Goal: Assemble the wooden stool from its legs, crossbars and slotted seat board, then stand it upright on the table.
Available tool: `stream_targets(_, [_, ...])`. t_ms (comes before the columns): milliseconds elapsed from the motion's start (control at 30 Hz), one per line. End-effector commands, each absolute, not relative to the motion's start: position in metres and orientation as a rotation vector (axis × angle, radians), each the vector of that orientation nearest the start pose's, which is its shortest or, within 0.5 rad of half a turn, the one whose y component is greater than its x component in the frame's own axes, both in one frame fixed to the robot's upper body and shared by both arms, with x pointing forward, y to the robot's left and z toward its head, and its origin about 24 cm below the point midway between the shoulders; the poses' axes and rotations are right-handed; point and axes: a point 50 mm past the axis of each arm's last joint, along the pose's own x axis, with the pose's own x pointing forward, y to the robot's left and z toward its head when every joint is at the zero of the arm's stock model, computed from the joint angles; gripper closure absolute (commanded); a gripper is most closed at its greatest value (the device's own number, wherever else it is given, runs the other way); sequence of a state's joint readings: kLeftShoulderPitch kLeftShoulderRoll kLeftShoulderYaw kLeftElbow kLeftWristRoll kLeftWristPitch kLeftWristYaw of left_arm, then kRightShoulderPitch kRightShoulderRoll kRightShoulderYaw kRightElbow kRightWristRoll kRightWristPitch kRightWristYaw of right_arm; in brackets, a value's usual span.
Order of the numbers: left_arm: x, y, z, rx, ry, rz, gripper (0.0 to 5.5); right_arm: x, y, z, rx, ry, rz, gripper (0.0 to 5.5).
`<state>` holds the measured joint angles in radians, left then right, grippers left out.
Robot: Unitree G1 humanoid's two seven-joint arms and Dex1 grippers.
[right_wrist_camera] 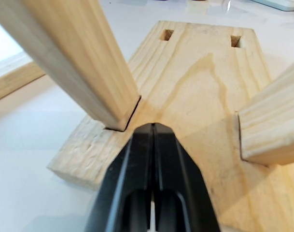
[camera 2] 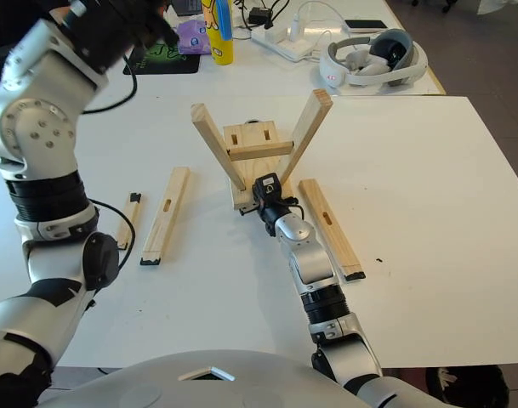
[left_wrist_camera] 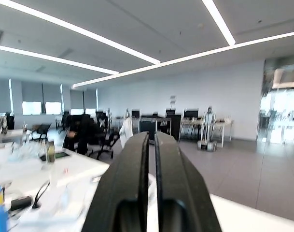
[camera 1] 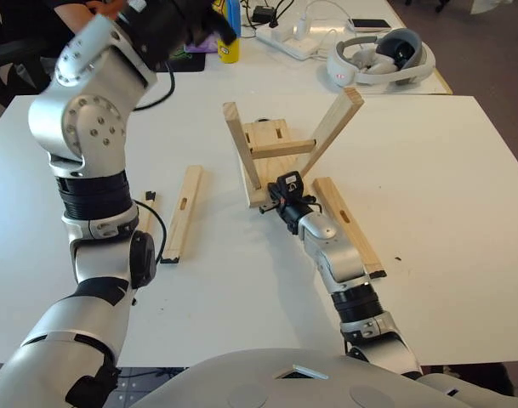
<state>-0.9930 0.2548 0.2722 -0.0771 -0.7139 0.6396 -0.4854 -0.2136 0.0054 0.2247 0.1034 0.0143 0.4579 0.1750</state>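
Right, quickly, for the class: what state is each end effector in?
Left end effector: closed, empty.
Right end effector: closed, tip at the seat board.

The left arm (camera 1: 88, 127) is raised and bent at the left of the frame. The left gripper (camera 1: 199, 24) is held high in the upper left, its fingers (left_wrist_camera: 132, 188) pressed together on nothing. The right arm (camera 1: 337, 259) is stretched forward from the lower centre. The right gripper (camera 1: 271, 197) is held low at mid-frame, its fingers (right_wrist_camera: 132, 183) closed tip to tip.
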Motion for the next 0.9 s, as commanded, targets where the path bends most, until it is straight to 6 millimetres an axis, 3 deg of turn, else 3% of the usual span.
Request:
stream_targets(33, [0.324, 0.119, 0.297, -0.26, -0.38, -0.913, 5.49, 0.248, -0.082, -0.026, -0.071, 0.648, 0.426, 5.5])
stream_targets(100, [0.329, 0.101, 0.24, -0.125, -0.102, -0.928, 5.49, 0.248, -0.081, -0.025, -0.071, 0.649, 0.431, 5.5])
stream_targets(200, [0.327, 0.088, 0.173, 0.114, 0.168, -0.882, 5.49, 0.248, -0.079, -0.025, -0.068, 0.651, 0.436, 5.5])
stream_targets(267, [0.324, 0.083, 0.159, 0.15, 0.209, -0.867, 5.49, 0.249, -0.078, -0.025, -0.067, 0.652, 0.441, 5.5])
stream_targets(533, [0.338, 0.096, 0.249, 0.051, -0.191, -0.74, 5.49, 0.249, -0.077, -0.026, -0.061, 0.657, 0.432, 5.5])
stream_targets(667, [0.321, 0.121, 0.328, -0.002, -0.578, -0.664, 5.49, 0.249, -0.079, -0.027, -0.063, 0.661, 0.428, 5.5])
stream_targets(733, [0.316, 0.121, 0.333, 0.016, -0.592, -0.672, 5.49, 0.248, -0.08, -0.028, -0.063, 0.663, 0.425, 5.5])
stream_targets(800, [0.324, 0.107, 0.29, 0.056, -0.373, -0.717, 5.49, 0.248, -0.08, -0.028, -0.065, 0.664, 0.429, 5.5])
stream_targets(900, [0.321, 0.088, 0.19, 0.16, 0.089, -0.78, 5.49, 0.248, -0.079, -0.027, -0.071, 0.664, 0.441, 5.5])
